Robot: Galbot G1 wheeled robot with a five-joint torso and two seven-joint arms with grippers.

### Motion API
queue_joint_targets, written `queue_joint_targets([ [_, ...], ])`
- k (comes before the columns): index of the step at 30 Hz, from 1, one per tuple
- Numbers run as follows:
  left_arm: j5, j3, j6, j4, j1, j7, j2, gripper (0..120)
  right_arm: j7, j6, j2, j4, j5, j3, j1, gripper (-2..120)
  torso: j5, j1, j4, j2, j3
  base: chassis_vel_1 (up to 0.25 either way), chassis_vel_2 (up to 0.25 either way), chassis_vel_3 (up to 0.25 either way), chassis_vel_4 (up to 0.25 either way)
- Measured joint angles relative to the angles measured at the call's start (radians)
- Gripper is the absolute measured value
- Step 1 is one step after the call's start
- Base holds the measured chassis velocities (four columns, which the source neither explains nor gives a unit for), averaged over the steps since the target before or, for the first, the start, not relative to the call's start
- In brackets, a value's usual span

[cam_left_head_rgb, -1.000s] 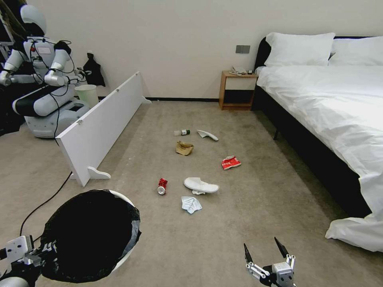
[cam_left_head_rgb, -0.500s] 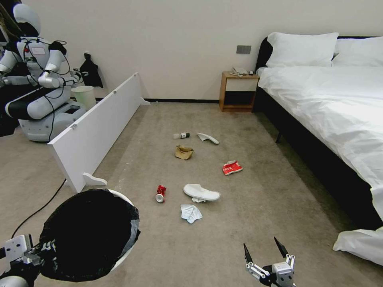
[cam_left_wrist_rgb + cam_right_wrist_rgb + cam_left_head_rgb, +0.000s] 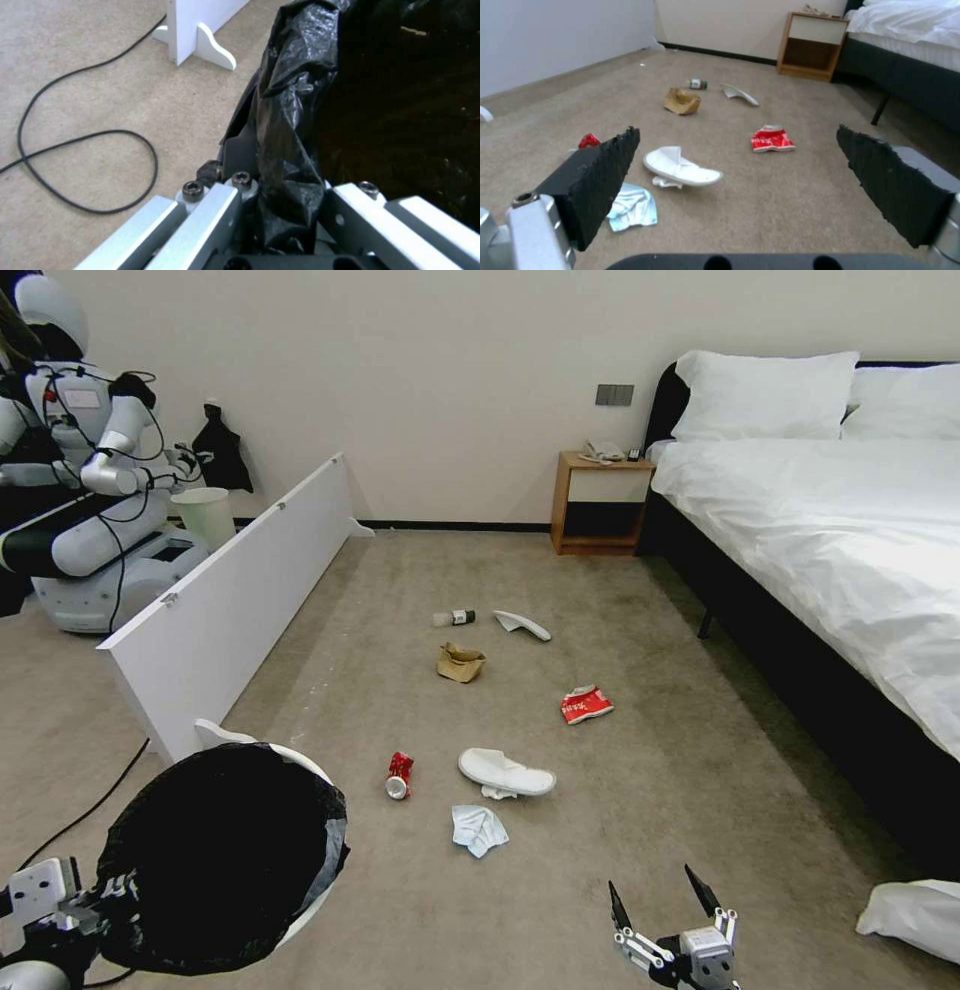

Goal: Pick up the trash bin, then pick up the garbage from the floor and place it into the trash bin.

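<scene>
The trash bin [image 3: 225, 855], white with a black liner, hangs at my lower left. My left gripper [image 3: 100, 900] is shut on its lined rim [image 3: 290, 112]. My right gripper [image 3: 660, 895] stands open low over the floor [image 3: 640, 790], with nothing between its black pads [image 3: 600, 180]. The garbage lies ahead on the carpet: a crumpled tissue [image 3: 479, 829], a white slipper [image 3: 505, 772], a red can [image 3: 399, 774], a red wrapper [image 3: 586, 704], a brown paper bag [image 3: 460, 663], a green-capped bottle [image 3: 454, 618] and a second slipper [image 3: 522, 623].
A long white board [image 3: 230, 600] stands on edge at the left, with another robot [image 3: 80, 470] and an unlined pale bin [image 3: 205, 515] behind it. A black cable [image 3: 80, 815] runs beside my bin. The bed [image 3: 830, 550] lines the right side, a nightstand [image 3: 597, 502] at the far wall.
The whole picture has shifted: the litter lies lower and nearer and the board further left, so the camera has moved forward. Both grippers keep their pose, the left still holding the bin.
</scene>
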Motion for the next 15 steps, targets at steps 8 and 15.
queue_joint_targets([
  [8, 0.001, 0.001, 0.000, 0.001, -0.001, 0.000, 0.000, 3, -0.007, 0.000, 0.000, -0.002, 0.000, 0.000, 0.000, 100, -0.0001, 0.000, 0.0000, 0.000, 0.000, -0.101, 0.105, 0.110, -0.106],
  [15, 0.001, 0.002, 0.000, 0.001, -0.004, -0.001, 0.000, 3, -0.009, 0.000, 0.000, -0.002, 0.000, 0.000, 0.001, 100, 0.0000, 0.000, 0.0000, 0.000, 0.000, -0.129, 0.125, 0.124, -0.126],
])
